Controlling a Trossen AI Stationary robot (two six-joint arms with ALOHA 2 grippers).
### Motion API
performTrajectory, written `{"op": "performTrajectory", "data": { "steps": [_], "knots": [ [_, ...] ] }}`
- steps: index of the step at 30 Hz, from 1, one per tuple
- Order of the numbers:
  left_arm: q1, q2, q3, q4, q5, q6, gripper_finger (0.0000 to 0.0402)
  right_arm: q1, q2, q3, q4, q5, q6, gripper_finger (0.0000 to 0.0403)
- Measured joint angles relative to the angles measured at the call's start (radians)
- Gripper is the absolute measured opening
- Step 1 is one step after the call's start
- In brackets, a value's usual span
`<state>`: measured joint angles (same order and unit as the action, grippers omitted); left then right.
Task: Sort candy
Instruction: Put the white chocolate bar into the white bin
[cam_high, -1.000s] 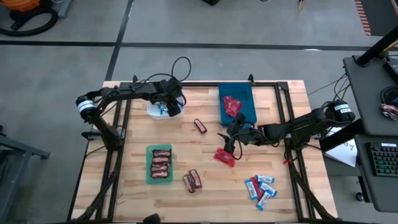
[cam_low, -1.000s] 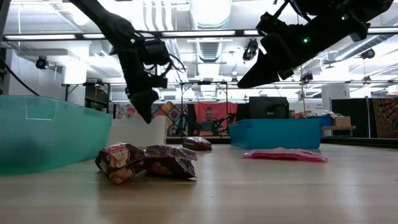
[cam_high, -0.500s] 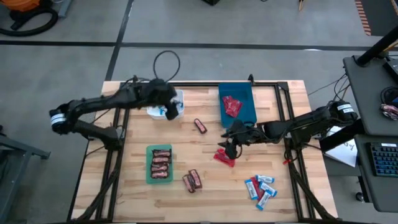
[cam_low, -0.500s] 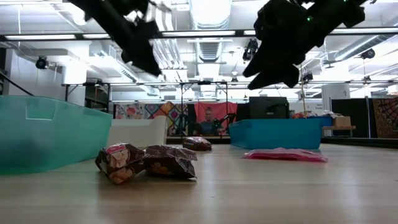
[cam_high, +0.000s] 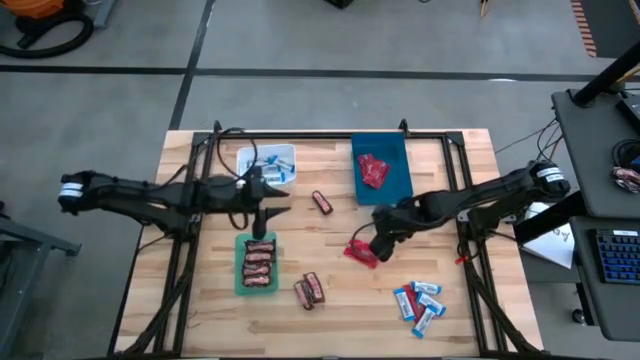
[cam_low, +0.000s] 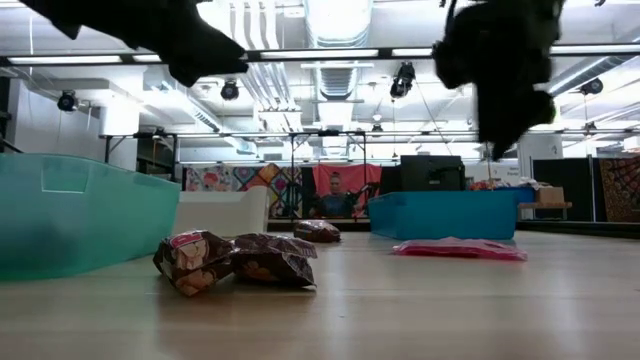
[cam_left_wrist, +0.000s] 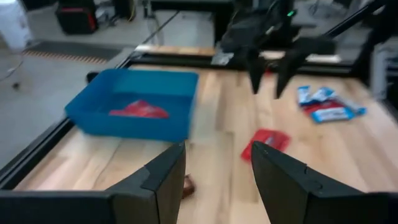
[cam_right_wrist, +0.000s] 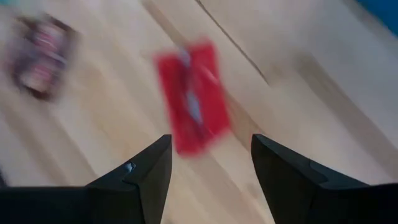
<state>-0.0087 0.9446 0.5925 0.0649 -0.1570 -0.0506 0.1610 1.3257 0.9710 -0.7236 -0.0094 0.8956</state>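
From overhead, I see my left gripper (cam_high: 268, 212) hanging over the pale wooden table (cam_high: 330, 310), its fingers spread and empty, at twelve o'clock of the green rectangular bin (cam_high: 257, 264) that holds a stack of dark maroon mini bars (cam_high: 259, 262). At twelve o'clock of that gripper, the white bin (cam_high: 266, 161) holds blue-and-white mini bars. My right gripper (cam_high: 378, 243) hovers with fingers parted and nothing in them, just beside a red crinkly packet (cam_high: 360, 252) lying flat at its eight o'clock. The deep blue plastic bin (cam_high: 381, 168) at twelve o'clock of it holds more red packets (cam_high: 373, 170). One loose maroon bar (cam_high: 322, 202) lies between the white and blue bins; two more (cam_high: 309, 290) lie at four o'clock of the green bin. A cluster of blue-and-white bars (cam_high: 419, 300) with a red one among them sits near the table's five o'clock corner.

At table level, I see the two maroon wrappers (cam_low: 237, 260) nearest, touching each other, and the red packet (cam_low: 458, 249) flat on the wood before the blue bin (cam_low: 445, 214). A person sits far behind.

Through my left wrist camera, both fingers (cam_left_wrist: 160, 180) stand apart, empty, facing the blue bin (cam_left_wrist: 134, 106) and the other arm above the red packet (cam_left_wrist: 266, 141).

Through my right wrist camera, the parted fingers (cam_right_wrist: 146, 171) frame the red packet (cam_right_wrist: 193, 104), apart from it.
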Motion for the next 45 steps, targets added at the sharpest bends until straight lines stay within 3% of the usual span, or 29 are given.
{"op": "performTrajectory", "data": {
  "steps": [4, 7, 16, 22, 28, 37, 45],
  "knots": [
    [-0.022, -0.018, -0.033, 0.042, -0.001, -0.004, 0.0166, 0.035, 0.046, 0.087, -0.270, -0.016, 0.090, 0.0210],
    [-0.022, -0.016, -0.040, 0.058, -0.001, -0.004, 0.0166, 0.071, 0.069, 0.121, -0.378, -0.066, 0.171, 0.0210],
    [-0.022, 0.003, -0.034, 0.073, -0.001, 0.037, 0.0166, 0.286, 0.126, 0.089, -0.344, -0.263, 0.506, 0.0210],
    [-0.021, 0.022, -0.034, 0.087, -0.001, 0.096, 0.0166, 0.450, 0.173, 0.088, -0.351, -0.287, 0.382, 0.0210],
    [-0.022, 0.041, -0.034, 0.101, -0.001, 0.116, 0.0166, 0.513, 0.226, 0.067, -0.348, -0.243, 0.300, 0.0210],
    [-0.021, 0.062, -0.034, 0.116, -0.001, 0.120, 0.0166, 0.522, 0.304, 0.011, -0.324, -0.232, 0.208, 0.0210],
    [-0.022, 0.070, -0.034, 0.123, -0.001, 0.120, 0.0166, 0.520, 0.321, -0.056, -0.200, -0.190, 0.205, 0.0193]
  ]
}}
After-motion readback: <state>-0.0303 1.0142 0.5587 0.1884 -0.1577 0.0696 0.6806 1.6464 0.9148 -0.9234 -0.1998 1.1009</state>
